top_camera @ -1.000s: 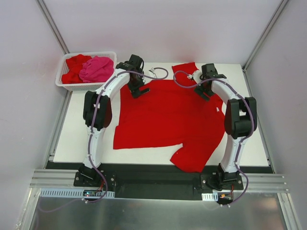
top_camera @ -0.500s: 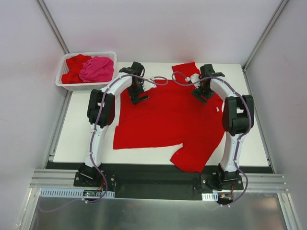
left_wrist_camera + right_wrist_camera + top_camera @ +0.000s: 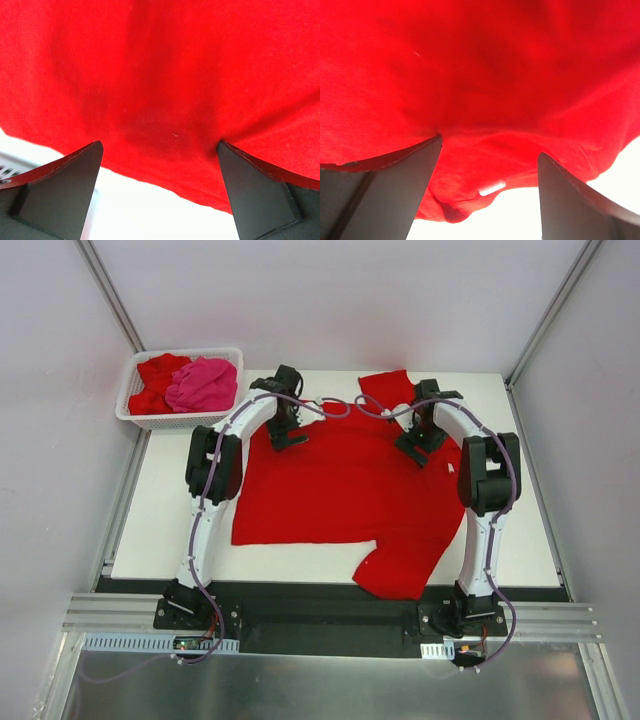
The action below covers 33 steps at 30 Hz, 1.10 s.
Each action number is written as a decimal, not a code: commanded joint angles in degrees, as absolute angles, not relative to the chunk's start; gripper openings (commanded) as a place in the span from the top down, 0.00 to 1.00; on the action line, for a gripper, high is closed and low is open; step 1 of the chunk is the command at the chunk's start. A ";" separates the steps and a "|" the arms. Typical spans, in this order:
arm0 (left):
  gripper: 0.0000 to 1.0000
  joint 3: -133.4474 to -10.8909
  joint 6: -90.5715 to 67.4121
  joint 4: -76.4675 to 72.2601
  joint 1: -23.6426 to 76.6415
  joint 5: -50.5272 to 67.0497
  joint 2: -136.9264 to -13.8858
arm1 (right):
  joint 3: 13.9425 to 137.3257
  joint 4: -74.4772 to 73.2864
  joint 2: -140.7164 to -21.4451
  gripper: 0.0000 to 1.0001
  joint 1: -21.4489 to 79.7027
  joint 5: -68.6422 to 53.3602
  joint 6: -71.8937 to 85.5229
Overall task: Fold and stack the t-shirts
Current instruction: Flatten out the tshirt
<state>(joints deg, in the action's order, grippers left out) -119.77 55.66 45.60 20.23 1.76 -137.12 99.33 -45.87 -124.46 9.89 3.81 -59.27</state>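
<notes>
One red t-shirt (image 3: 340, 490) lies spread on the white table (image 3: 165, 505), with one sleeve (image 3: 385, 385) reaching the far edge and a part hanging toward the near edge. My left gripper (image 3: 287, 435) is down on the shirt's far left edge. In the left wrist view that gripper (image 3: 160, 150) is open, its fingertips (image 3: 75, 172) straddling the cloth's hem. My right gripper (image 3: 418, 448) is down on the far right part. Seen from the right wrist, it (image 3: 489, 150) is open over bunched red cloth (image 3: 485, 100) with a small white tag (image 3: 492, 188).
A white lattice basket (image 3: 180, 422) stands at the table's far left corner and holds a pink t-shirt (image 3: 203, 383) and a red one (image 3: 158, 375). Grey walls and metal posts close in the table on three sides.
Both grippers have come down onto the shirt's far part. The shirt's near left hem has shifted slightly left.
</notes>
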 commanded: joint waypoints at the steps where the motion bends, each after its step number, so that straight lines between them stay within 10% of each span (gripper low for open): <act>1: 0.01 -123.57 58.18 43.51 18.55 -4.65 -139.92 | 97.05 -41.33 -121.56 0.18 9.49 5.44 -60.64; 33: 0.01 -120.41 57.04 28.74 18.90 -17.04 -137.11 | 98.26 -29.53 -124.80 0.20 9.49 8.88 -63.37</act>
<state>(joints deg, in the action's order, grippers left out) -120.97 56.58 31.86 18.37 -13.91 -138.74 95.39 -32.14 -123.44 9.82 8.64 -62.00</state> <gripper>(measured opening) 0.993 0.797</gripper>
